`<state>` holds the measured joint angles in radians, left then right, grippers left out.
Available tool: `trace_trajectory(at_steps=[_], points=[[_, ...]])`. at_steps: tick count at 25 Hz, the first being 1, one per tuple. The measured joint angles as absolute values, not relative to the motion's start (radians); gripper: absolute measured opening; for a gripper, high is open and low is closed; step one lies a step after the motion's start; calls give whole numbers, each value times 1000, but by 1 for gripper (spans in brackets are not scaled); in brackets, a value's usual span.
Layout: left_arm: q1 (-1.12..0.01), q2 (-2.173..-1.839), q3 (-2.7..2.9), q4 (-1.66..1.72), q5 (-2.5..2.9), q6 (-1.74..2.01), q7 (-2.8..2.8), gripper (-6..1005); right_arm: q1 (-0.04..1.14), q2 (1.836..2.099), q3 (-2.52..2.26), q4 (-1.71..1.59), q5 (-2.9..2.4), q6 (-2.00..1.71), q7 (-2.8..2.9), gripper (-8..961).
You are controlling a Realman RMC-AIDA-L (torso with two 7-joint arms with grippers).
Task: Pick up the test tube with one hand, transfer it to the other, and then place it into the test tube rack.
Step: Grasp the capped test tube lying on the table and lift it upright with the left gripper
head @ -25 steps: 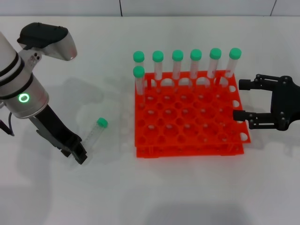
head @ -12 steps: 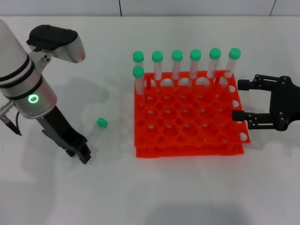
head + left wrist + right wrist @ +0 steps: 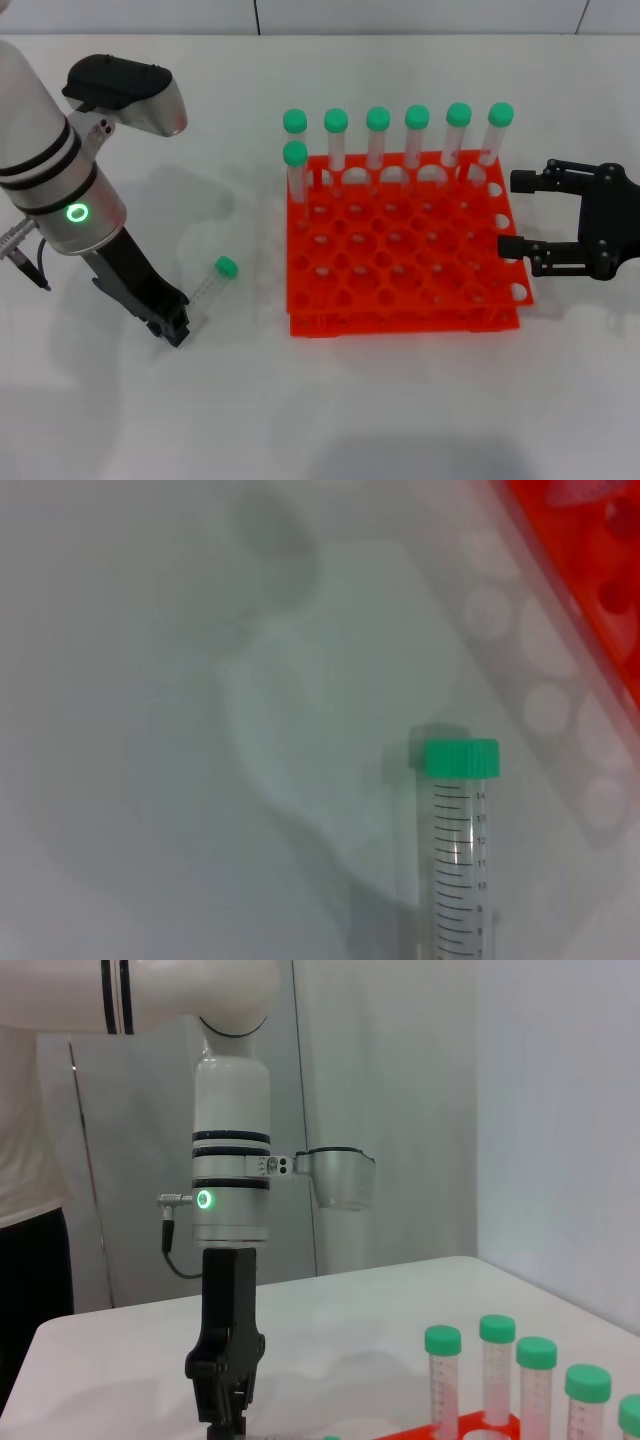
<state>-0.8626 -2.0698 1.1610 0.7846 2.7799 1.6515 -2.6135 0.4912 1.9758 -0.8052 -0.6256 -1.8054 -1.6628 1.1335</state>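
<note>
The test tube [image 3: 208,286], clear with a green cap [image 3: 226,266], lies on the white table left of the orange-red rack [image 3: 400,300]. My left gripper [image 3: 171,325], on the arm with the green ring light, is low at the table by the tube's bottom end. In the left wrist view the tube [image 3: 458,870] lies close below the camera, its cap pointing away. My right gripper [image 3: 512,214] hovers open at the rack's right edge, empty. The right wrist view shows the left gripper [image 3: 225,1400] pointing down at the table.
Several green-capped tubes [image 3: 378,135] stand upright in the rack's back row, and one more [image 3: 296,170] stands at its left edge. They also show in the right wrist view [image 3: 500,1360]. The rack's corner [image 3: 590,540] shows in the left wrist view.
The left arm has moved right and a little down toward the lying tube. The tube's cap end has shifted slightly to the right. The right gripper has not moved.
</note>
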Motion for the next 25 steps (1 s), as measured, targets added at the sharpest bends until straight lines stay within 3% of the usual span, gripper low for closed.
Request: trace_trajectory(at_steps=[2,13,25], points=[[-860,-2071,1166,785,2779,1649,-2613,190,491,1976,-805,-627,-1805,-1663,1134,755],[-853,-2076,1166,834,2770,1643,-2612,190,484,1976,-805,-624,-1804,-1659,1132,751],[-734,-2077,1164,1246,2642,1621,-2590,190,456,1975,-804,-633,-1769,-1670,1132,747]])
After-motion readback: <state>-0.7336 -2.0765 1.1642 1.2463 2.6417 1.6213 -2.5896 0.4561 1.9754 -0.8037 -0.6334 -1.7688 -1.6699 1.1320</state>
